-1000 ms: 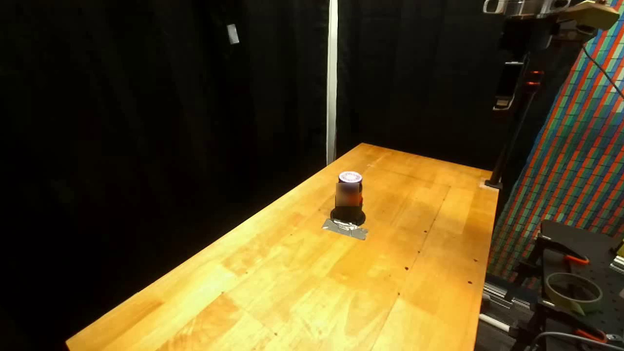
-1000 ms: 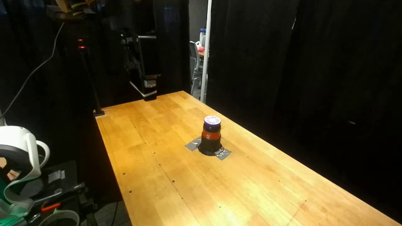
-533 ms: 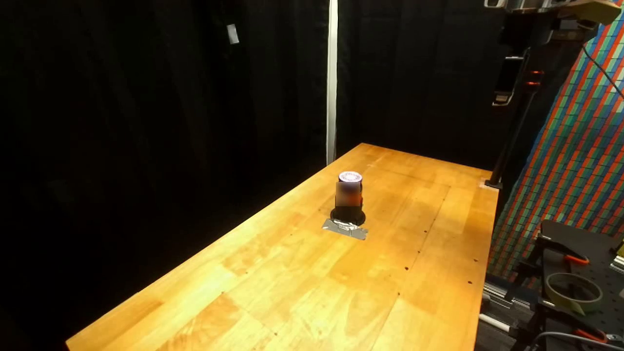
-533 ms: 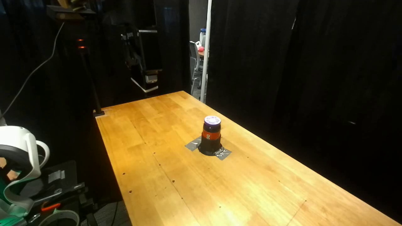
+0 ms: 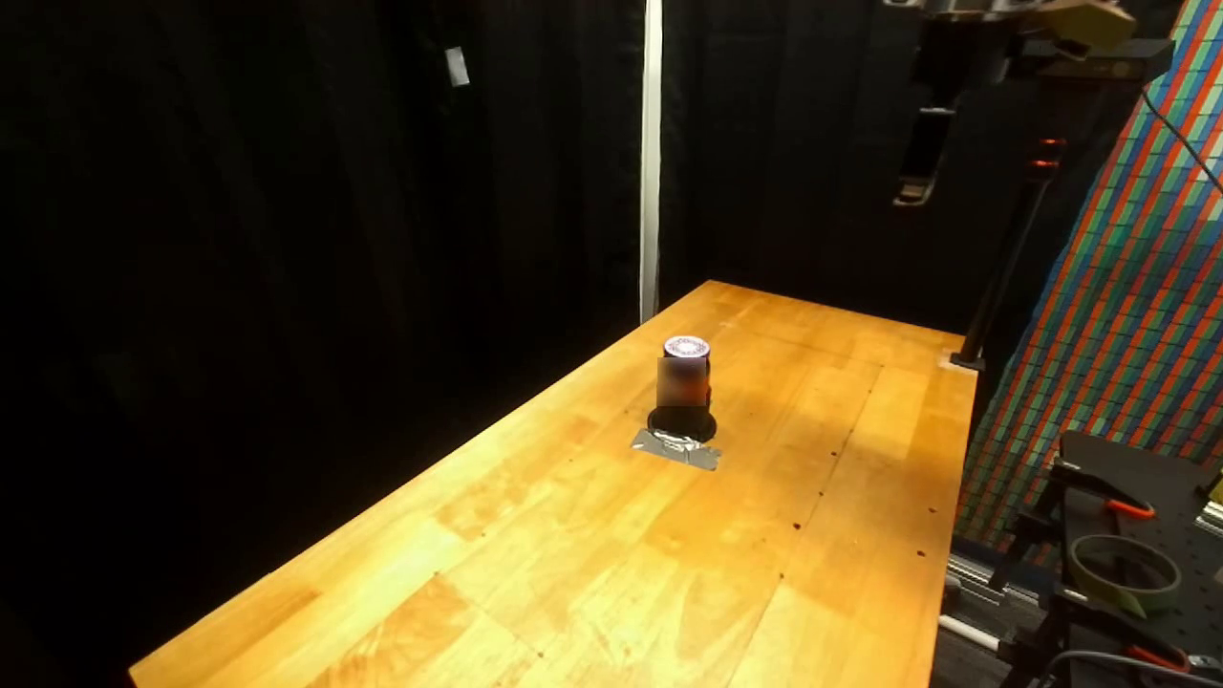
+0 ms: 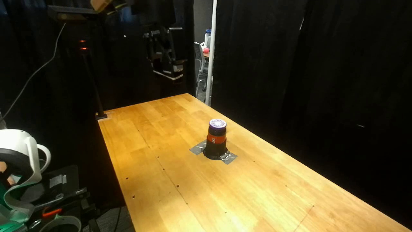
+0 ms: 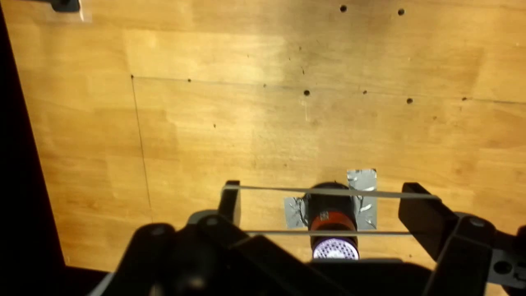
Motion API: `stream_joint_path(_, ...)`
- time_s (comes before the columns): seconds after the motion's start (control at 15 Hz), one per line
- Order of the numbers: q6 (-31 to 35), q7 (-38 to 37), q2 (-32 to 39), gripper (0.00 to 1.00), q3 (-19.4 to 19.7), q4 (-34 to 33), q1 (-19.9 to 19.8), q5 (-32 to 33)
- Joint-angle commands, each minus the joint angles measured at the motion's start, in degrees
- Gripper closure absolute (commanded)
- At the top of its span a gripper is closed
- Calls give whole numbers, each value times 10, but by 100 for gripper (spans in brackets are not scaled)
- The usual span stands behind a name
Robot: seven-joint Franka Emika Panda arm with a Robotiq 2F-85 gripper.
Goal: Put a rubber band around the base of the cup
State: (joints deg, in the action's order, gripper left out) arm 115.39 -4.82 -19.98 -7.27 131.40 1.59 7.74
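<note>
The cup (image 6: 216,141) stood upright on the wooden table (image 6: 199,180), dark, with an orange-red label and a white, purple-edged top, and I could see no loop around its base. Strips of silver tape (image 6: 229,158) touched its flanged foot, and I judged that they pinned it to the wood. In my wrist view the pale rubber band (image 7: 333,233) crossed the cup in two strands, though only by line of sight; both exterior views put the gripper (image 7: 324,201) high above the tabletop and well apart from the cup. Its jaws were spread wide, the band stretched taut around both fingers (image 7: 425,222), with nothing else in hold. In an exterior view the gripper showed up and to the right of the cup, left of a slim black post (image 5: 1008,263) at the table's far right corner; how near it was along the table I could not tell. I took the step in hand to be carrying the stretched loop over to the cup, with the fitting not yet begun. The next move, as I read it, called for travel across until the loop sat squarely above the white top, jaws at full spread, then a straight descent with a strand passing each side, down beyond the label to the foot. Only there would I let the fingers draw in, so the band could slip off
</note>
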Motion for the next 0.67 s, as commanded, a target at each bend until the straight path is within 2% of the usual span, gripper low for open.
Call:
stream_joint_path(0.0, 45, -48, 131, 0, -27, -116, 10, 34)
stream_joint_path(0.33, 93, -75, 303, 0, -23, -261, 33, 64)
stream_joint_path(0.4, 98, -73, 338, 0, -32, -290, 24, 66)
stream_joint_path(0.47, 94, -65, 373, 0, -12, -322, 42, 60)
stream_joint_path(0.6, 84, -48, 435, 0, -3, -379, 47, 42)
